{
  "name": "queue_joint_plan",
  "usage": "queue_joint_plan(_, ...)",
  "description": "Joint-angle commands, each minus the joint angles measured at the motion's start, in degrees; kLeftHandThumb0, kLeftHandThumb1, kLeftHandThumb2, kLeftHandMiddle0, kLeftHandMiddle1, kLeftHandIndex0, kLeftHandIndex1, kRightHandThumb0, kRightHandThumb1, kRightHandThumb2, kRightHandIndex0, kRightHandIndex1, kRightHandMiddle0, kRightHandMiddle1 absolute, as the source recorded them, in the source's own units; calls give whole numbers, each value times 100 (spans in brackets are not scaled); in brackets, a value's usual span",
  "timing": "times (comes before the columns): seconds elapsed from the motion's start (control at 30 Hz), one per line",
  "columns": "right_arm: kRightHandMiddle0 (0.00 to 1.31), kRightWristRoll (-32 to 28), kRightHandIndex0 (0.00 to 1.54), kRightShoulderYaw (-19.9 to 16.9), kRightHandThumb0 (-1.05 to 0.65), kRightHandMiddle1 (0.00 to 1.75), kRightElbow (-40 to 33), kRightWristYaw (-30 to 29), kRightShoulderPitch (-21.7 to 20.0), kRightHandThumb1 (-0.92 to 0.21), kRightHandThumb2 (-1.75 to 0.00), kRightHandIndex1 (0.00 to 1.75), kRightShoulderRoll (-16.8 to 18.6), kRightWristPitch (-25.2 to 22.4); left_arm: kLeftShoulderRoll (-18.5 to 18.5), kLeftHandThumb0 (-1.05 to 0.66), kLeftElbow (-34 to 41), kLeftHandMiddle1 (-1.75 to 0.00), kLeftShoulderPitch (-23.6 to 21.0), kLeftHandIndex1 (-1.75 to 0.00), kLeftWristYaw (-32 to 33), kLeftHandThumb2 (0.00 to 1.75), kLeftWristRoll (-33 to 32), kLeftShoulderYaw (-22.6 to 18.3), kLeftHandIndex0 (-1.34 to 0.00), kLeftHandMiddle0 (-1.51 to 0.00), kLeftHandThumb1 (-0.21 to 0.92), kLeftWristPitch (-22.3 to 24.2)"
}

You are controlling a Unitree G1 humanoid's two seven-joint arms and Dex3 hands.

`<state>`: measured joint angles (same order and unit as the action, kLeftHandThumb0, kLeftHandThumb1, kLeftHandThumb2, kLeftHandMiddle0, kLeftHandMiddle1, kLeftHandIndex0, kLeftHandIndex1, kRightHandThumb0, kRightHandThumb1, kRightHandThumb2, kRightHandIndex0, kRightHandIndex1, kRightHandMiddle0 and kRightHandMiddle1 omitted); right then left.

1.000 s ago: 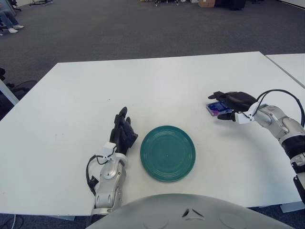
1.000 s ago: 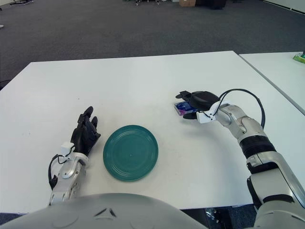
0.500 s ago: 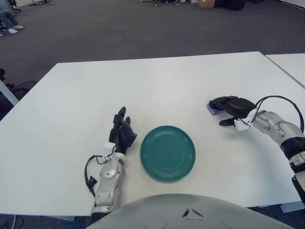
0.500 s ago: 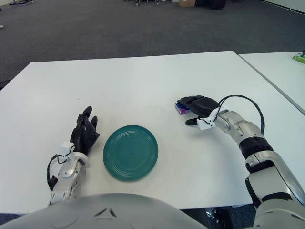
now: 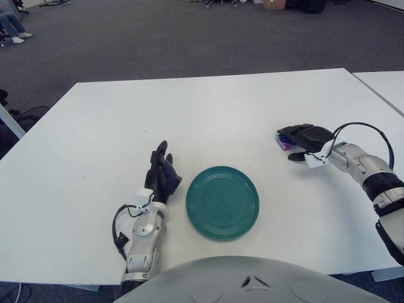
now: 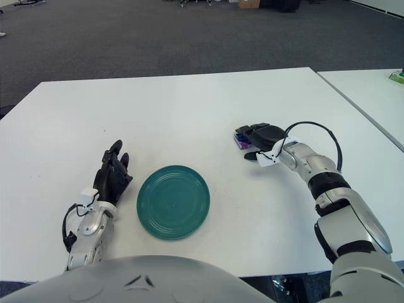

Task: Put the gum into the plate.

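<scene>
Table: white rectangular top (image 5: 208, 107), matte, filling most of both views; its far edge meets the carpet, its near edge runs behind the robot's grey body at the bottom.
Second table: white top (image 5: 385, 85) at the far right, separated from the main one by a narrow gap; a small green item (image 6: 396, 77) sits on it at the right edge of the right eye view, too small to identify.
Floor: dark grey carpet (image 5: 158, 38) beyond the table.
Room: open office space; chair bases and a cardboard box (image 5: 273, 4) along the far edge, a seated person's legs (image 5: 9, 25) at the far left corner.
Plate: round teal plate (image 5: 222, 202) with concentric ridges, near centre of the table, lying flat, nothing on it.
Gum: small blue and purple pack (image 5: 283, 142) on the table, right of and farther than the plate, well apart from it; mostly covered from the right side.
Right hand: black hand (image 5: 307, 140) low over the gum pack, fingers laid across its top, thumb down at the near side; whether the pack is actually clamped cannot be told.
Left hand: black hand (image 5: 162, 175) just left of the plate, fingers extended and pointing toward the far edge, holding nothing.
</scene>
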<state>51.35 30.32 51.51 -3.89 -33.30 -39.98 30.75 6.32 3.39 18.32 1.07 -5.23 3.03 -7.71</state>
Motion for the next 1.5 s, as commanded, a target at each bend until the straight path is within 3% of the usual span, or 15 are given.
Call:
queue_joint_plan(0.0, 0, 113, 20, 115, -83, 33, 171, -147, -259, -92, -65, 0, 88, -35, 11, -91, 55, 0, -47, -44, -18, 103, 49, 35, 0, -24, 92, -37)
queue_joint_plan(0.97, 0, 32, 27, 614, -84, 47, 1456, -436, -1045, -92, -65, 2, 553, -168, 106, -90, 192, -2, 29, -55, 133, 99, 67, 92, 0, -28, 92, 52)
queue_joint_plan(1.47, 0, -351, 33, 413, -82, 60, 1584, -72, -840, -92, -67, 3, 617, -587, -1, -90, 384, -4, 97, -56, 14, 97, -108, 77, 0, -35, 92, 264)
